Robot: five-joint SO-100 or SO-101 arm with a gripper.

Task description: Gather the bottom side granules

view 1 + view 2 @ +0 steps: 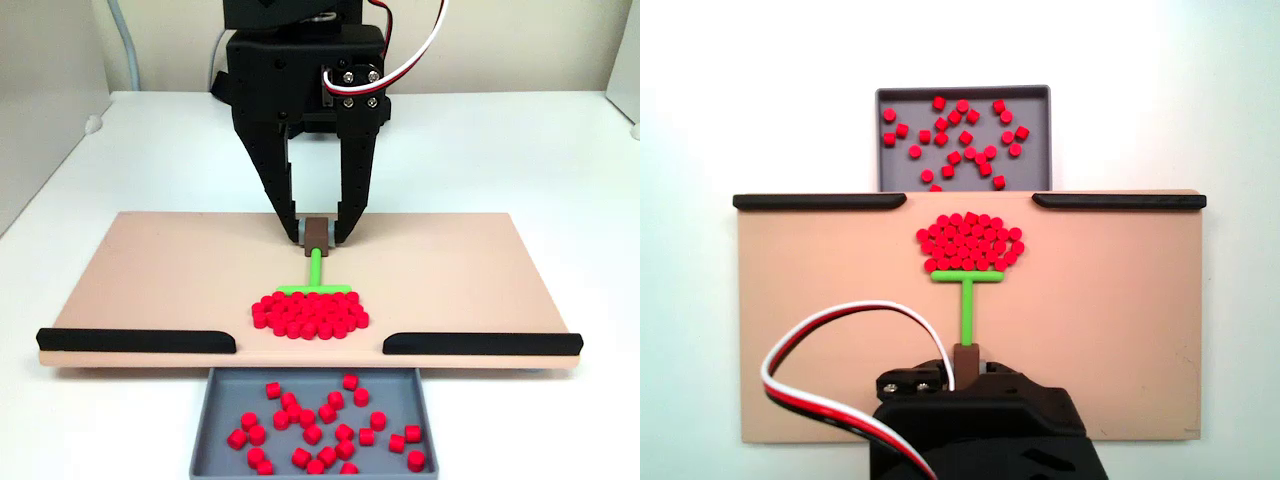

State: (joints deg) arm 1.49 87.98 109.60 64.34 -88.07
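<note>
In a fixed view from the front, a grey tray [205,420] nearest the camera holds loosely scattered red pellets [325,420], and just beyond it two black rails [135,340] edge the tan board [150,270] on the white counter [500,150], leaving a gap over the tray. The granules [308,312] lie packed in one cluster mid-board just behind that gap, touching the crossbar of the green T-shaped stick [315,270]. Farthest, the black gripper [318,236] has its fingers [287,215] pinching the stick's brown handle block [318,235]; no writing is legible.
</note>
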